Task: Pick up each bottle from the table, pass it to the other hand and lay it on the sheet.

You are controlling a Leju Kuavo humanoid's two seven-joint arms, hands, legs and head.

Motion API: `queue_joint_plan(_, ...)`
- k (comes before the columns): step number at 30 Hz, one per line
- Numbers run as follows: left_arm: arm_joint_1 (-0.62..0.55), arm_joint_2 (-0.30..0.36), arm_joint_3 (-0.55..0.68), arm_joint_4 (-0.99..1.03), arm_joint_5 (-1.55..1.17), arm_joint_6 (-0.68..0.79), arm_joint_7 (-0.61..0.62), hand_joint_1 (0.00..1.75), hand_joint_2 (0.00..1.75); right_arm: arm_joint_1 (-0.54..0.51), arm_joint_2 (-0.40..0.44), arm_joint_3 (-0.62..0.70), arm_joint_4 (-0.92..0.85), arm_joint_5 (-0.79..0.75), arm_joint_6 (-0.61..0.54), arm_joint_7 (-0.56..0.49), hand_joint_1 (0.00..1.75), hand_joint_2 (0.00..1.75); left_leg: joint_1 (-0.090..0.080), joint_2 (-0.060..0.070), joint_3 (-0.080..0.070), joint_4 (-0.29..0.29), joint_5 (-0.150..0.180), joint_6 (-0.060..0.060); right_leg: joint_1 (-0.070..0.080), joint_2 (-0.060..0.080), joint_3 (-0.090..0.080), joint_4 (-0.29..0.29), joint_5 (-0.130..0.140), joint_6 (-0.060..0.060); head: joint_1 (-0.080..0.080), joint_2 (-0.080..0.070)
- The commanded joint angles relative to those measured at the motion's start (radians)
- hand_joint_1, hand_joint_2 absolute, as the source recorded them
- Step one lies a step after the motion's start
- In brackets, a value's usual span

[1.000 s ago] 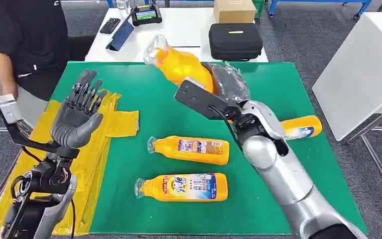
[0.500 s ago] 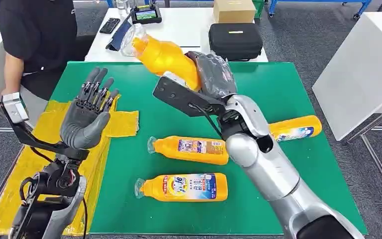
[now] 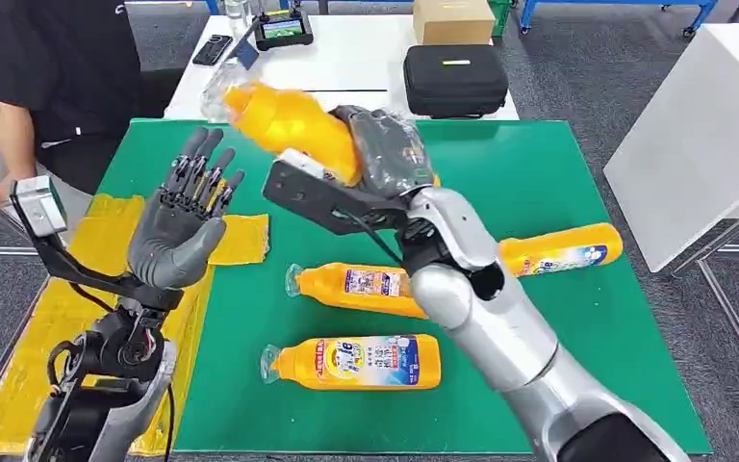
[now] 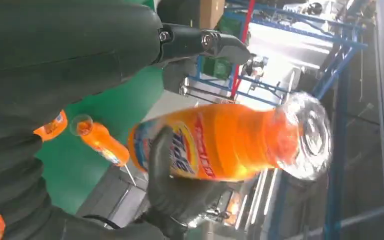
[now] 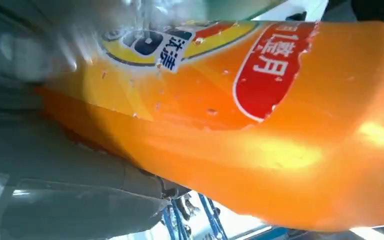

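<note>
My right hand [image 3: 385,146] grips an orange bottle [image 3: 284,117] above the green mat, its clear cap pointing toward my left hand. The same bottle [image 4: 220,142] looms in the left wrist view, and its label side [image 5: 240,115] lies close against the right wrist camera. My left hand [image 3: 181,223] is raised with fingers spread, palm facing the bottle, a short gap away. Three more orange bottles lie on the mat: one in the middle [image 3: 366,287], one nearer me [image 3: 351,362], one at the right [image 3: 563,248]. The yellow sheet [image 3: 106,289] lies at the mat's left.
The green mat [image 3: 279,192] covers the table. A person in black [image 3: 53,67] stands at the far left. Behind, a white table [image 3: 356,58] carries a black case [image 3: 454,79], a cardboard box [image 3: 452,19] and a device [image 3: 283,27]. A white cabinet [image 3: 702,125] stands at right.
My right hand has carried the bottle leftward toward my left hand. My left hand has risen and moved right toward it, fingers still spread.
</note>
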Motion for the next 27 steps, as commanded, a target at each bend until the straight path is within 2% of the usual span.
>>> queue_joint_plan(1, -0.063, -0.016, -0.050, 0.035, -0.012, 0.022, 0.008, 0.00, 1.75, -0.066, 0.035, 0.101, 0.058, 0.064, 0.033, 0.024, 1.75, 1.75, 0.002, 0.000, 0.002, 0.001, -0.002, -0.004, 0.001, -0.002, 0.003, 0.000, -0.001, 0.000, 0.000, 0.000)
queue_joint_plan(10, -0.124, -0.002, -0.072, 0.078, -0.034, 0.062, 0.023, 0.00, 1.75, -0.069, 0.078, 0.195, 0.070, 0.110, 0.058, 0.043, 1.75, 1.75, 0.001, -0.001, 0.001, 0.000, 0.000, -0.002, 0.001, -0.002, 0.001, 0.000, 0.000, 0.000, 0.000, 0.000)
queue_joint_plan(19, -0.149, 0.002, -0.100, 0.083, -0.027, 0.085, 0.025, 0.00, 1.75, -0.069, 0.101, 0.209, 0.042, 0.125, 0.087, 0.057, 1.75, 1.75, 0.003, -0.002, 0.004, 0.001, -0.002, -0.005, 0.002, -0.004, 0.005, 0.000, -0.002, 0.000, 0.000, 0.000)
queue_joint_plan(27, -0.159, -0.005, -0.130, 0.056, -0.010, 0.108, 0.025, 0.00, 1.75, -0.051, 0.112, 0.228, 0.035, 0.092, 0.106, 0.066, 1.75, 1.75, 0.001, -0.001, 0.000, 0.000, 0.000, -0.002, 0.001, -0.002, 0.001, 0.000, -0.001, 0.000, 0.000, 0.000)
